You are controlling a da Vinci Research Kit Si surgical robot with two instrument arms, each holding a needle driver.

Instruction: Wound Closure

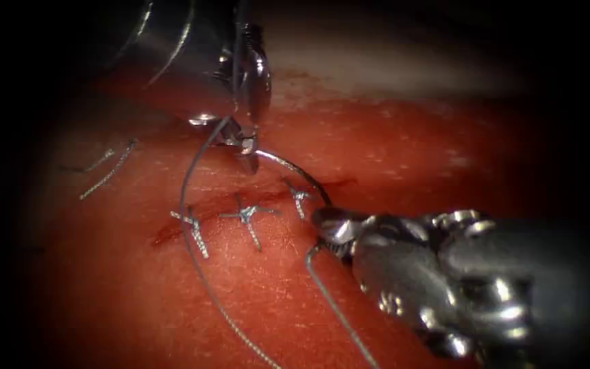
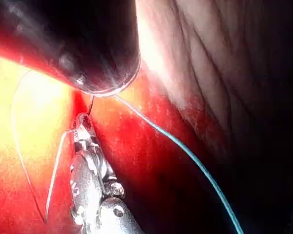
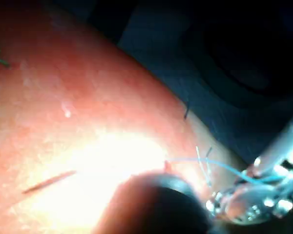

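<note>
In the endoscope view the tissue (image 1: 254, 294) carries a cut (image 1: 240, 205) that runs roughly left to right, crossed by three tied stitches (image 1: 247, 215) with short cut ends. The left arm's tool (image 1: 246, 145) comes down from above, and its jaws are closed on one end of the needle (image 1: 295, 171), just above the cut. From that grip the needle arcs rightward and downward, its curve bowed up and to the right, toward the right arm's tool (image 1: 326, 222). That tool enters from the right, its jaws closed at the needle's other end near the right end of the cut, beside the rightmost stitch. Whether the lower end sits in the tissue is hard to say, since the tool covers it. The thread (image 1: 189, 232) hangs from the left tool, loops down past the left of the stitches and trails toward the lower edge; a second strand leaves the right tool's tip and runs down as well. Two loose thread pieces (image 1: 107, 171) lie on the tissue well left of the cut.

In the left wrist view the right arm's tool (image 2: 83, 126) shows beside the dark shaft, with pale thread (image 2: 195, 161) stretched across red tissue (image 2: 136, 161).

In the right wrist view the left arm's tool (image 3: 249, 202) glints with thread (image 3: 215, 163) beside it, on bright tissue (image 3: 63, 122).
</note>
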